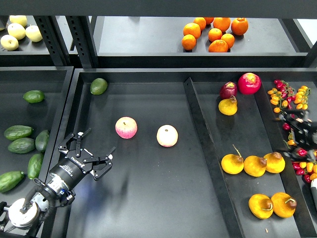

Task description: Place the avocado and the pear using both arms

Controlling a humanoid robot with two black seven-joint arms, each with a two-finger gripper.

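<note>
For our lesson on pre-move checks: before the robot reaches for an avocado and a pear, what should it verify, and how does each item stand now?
1. Left gripper open: ok.
2. Left gripper empty: ok.
3. Left gripper above an avocado: not ok, it is over the middle tray.
4. Avocados lie uncovered in the left bin: ok.
5. Pears lie uncovered in the right compartment: ok.
6. Right gripper open: ok.

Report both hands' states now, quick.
Left hand: open, fingers spread, holding nothing, over the dark tray floor.
Right hand: blurred at the right edge beside the small fruits; open.
</note>
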